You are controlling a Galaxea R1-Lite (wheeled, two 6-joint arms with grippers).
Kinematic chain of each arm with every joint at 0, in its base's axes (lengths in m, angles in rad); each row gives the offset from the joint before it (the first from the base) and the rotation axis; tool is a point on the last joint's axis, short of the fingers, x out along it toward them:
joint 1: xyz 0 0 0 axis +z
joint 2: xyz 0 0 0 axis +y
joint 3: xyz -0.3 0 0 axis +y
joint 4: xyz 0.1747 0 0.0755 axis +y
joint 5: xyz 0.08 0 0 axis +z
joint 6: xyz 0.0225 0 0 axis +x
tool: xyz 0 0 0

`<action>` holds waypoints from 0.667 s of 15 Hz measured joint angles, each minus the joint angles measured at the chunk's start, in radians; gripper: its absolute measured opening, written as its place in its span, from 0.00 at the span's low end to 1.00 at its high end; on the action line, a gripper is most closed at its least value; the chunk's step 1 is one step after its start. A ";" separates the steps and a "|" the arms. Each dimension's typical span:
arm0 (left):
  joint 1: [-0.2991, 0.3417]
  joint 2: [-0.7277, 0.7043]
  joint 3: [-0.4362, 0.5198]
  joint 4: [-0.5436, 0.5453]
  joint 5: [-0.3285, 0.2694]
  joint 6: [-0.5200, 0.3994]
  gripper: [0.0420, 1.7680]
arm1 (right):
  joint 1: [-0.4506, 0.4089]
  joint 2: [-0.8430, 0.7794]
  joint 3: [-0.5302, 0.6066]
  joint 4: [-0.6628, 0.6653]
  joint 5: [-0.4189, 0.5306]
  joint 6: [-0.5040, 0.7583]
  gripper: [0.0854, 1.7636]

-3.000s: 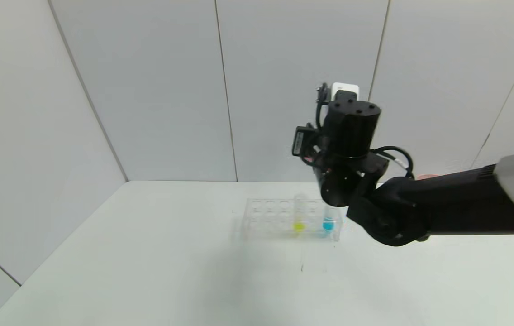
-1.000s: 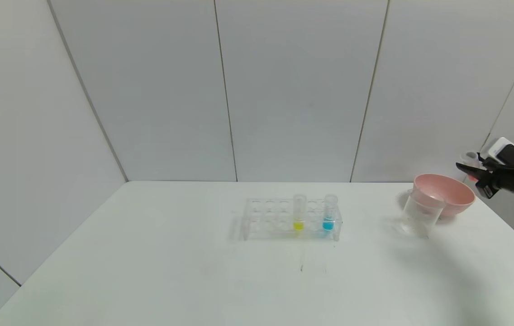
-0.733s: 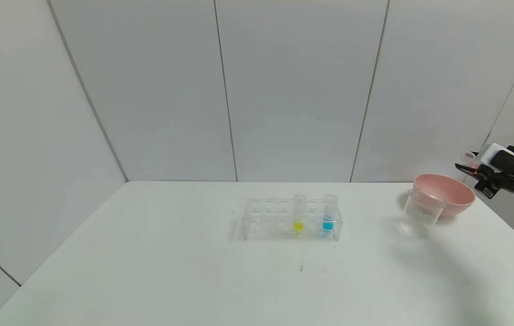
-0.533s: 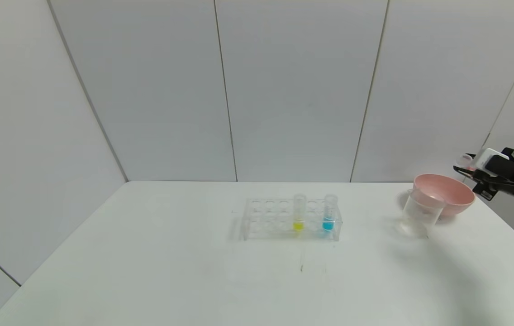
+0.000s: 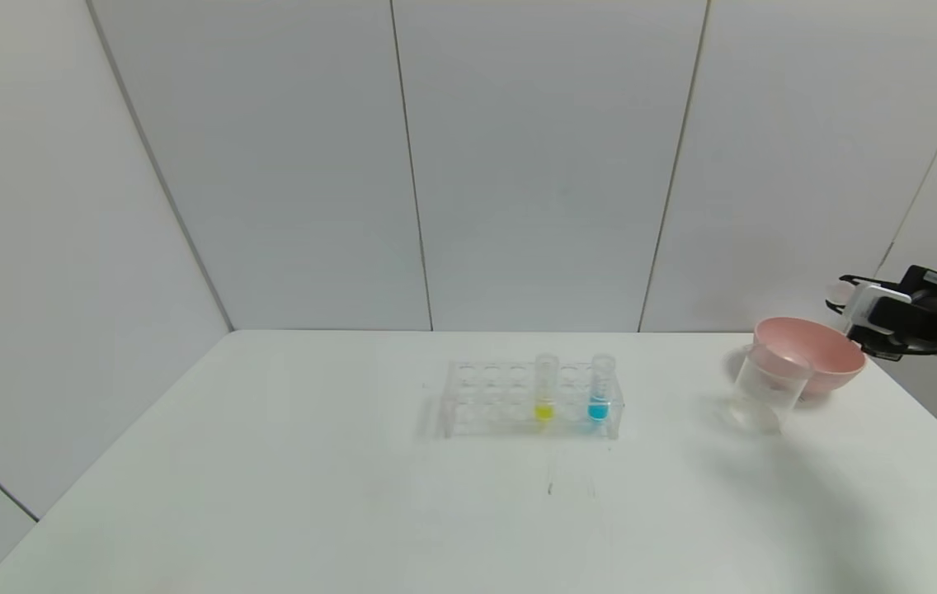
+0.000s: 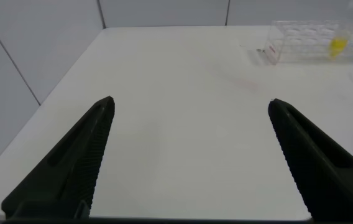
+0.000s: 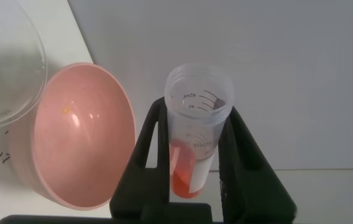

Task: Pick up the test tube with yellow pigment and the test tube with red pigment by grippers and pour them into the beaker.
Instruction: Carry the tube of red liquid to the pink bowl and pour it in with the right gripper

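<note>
Your widest thing is the desk (image 5: pixel 287 495), and everything on it sits relative to the clear tube rack (image 5: pixel 530 400), which stands toward the far middle. On the rack's left, and on its near side, you have a broad bare stretch running out to the desk's left and front edges.

Well to the rack's right, the pink bowl (image 5: pixel 815 353) sits close to the desk's far-right corner, with the beaker (image 5: pixel 765 394) touching or just in front of it on the rack's side. Between rack and beaker lies an open strip of desk.

Beyond the bowl, farther from the rack and raised above the desk's right edge, your right tool (image 7: pixel 195 158) is pinching the test tube with red pigment (image 7: pixel 195 134), tipped over so its mouth faces the wrist camera, with orange-red liquid pooled at its closed end.

In the rack, the test tube with yellow pigment (image 5: pixel 545 388) stands upright, and a tube with blue liquid (image 5: pixel 600 386) stands upright nearer the rack's right end.

Your left tool (image 6: pixel 189 155) hangs spread wide, gripping nothing, above bare desk well to the rack's left.
</note>
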 joint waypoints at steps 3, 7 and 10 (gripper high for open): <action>0.000 0.000 0.000 0.000 0.000 0.000 1.00 | 0.004 -0.006 0.034 -0.097 -0.001 -0.051 0.25; 0.000 0.000 0.000 0.000 0.000 0.000 1.00 | 0.015 0.000 0.096 -0.180 -0.002 -0.067 0.25; 0.000 0.000 0.000 0.000 0.000 0.000 1.00 | 0.009 0.012 0.119 -0.229 0.000 -0.076 0.25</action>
